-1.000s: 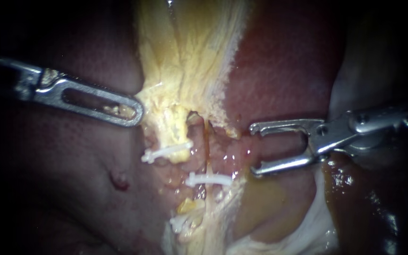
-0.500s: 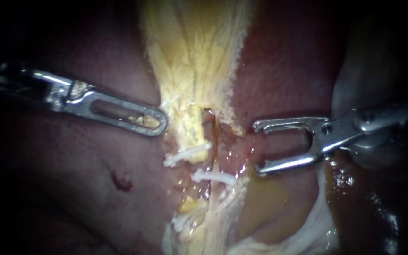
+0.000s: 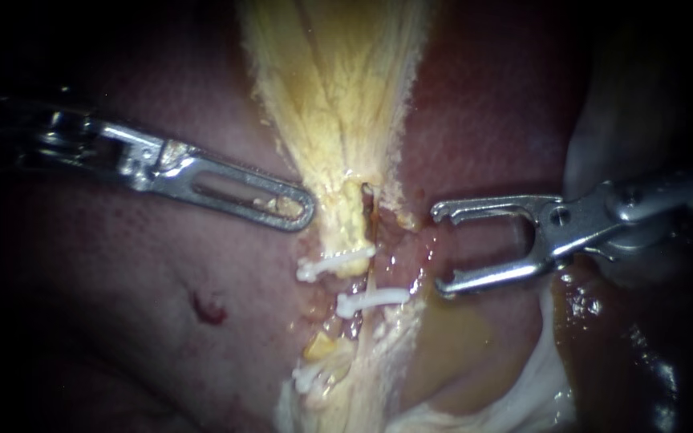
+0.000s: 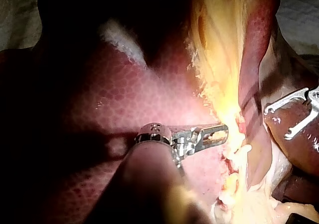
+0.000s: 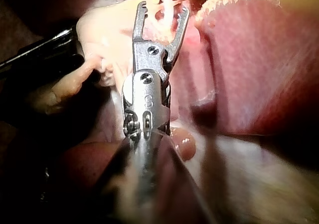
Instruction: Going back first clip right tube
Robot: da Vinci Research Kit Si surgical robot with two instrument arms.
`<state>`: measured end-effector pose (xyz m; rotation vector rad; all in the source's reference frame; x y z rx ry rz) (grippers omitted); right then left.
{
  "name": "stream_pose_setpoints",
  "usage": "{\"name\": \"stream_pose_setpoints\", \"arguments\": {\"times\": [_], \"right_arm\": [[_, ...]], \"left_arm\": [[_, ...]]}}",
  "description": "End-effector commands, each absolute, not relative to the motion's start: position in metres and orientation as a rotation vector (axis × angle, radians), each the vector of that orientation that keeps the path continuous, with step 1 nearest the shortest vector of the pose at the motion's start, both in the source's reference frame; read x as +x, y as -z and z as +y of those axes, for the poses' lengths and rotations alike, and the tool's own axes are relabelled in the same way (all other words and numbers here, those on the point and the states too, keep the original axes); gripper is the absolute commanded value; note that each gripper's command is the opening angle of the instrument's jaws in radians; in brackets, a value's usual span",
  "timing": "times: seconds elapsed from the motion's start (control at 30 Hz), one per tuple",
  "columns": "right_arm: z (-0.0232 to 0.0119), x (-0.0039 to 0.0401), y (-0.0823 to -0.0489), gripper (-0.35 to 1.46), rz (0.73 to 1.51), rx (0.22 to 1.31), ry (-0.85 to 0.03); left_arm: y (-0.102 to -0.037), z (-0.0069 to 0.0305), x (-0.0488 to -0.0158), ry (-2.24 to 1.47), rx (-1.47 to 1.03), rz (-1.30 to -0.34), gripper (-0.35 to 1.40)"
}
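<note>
Left instrument: slotted steel left instrument [image 3: 298, 211]. Its jaws are closed flat on the edge of the yellow fatty tissue band [image 3: 330, 120], with yellow bits in the slot. The tip is clearly further right than 1.0 s ago, and the band's edge has come along with it.
Right instrument: forked steel right instrument [image 3: 440, 248]. Jaws are spread wide with nothing between them. It has hardly changed, only a touch further right.
Task clip: middle white plastic clip [image 3: 370, 300]. It lies crosswise on the stalk, just left of the right instrument's lower jaw and not touching it. It has shifted right with the tissue, so the gap to the jaws is smaller.
Upper clip: upper white plastic clip [image 3: 334, 262]. It sits just below the left tip and has also shifted right.
Lower clip: lowest white plastic clip [image 3: 314, 377]. Nearly the same place.
Yellow band: narrower now, and the flare to the left is gone.
Liver: dark red liver [image 3: 162, 265]. The small red spot [image 3: 206, 309] has not moved, so the view itself has not shifted.
</note>
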<state>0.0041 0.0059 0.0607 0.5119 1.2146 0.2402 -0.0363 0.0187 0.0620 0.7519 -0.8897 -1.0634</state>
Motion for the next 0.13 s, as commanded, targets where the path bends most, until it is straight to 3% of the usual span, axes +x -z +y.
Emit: {"name": "stream_pose_setpoints", "arguments": {"times": [0.03,0.13], "right_arm": [[0.0059,0.0041,-0.0607,0.5,1.214,0.512,-0.241],[0.0059,0.0041,-0.0607,0.5,1.214,0.512,-0.241]], "left_arm": [[-0.062,0.0187,-0.0362,1.062,0.754,-0.891,-0.35],[-0.0619,0.0187,-0.0362,1.062,0.754,-0.891,-0.35]]}}
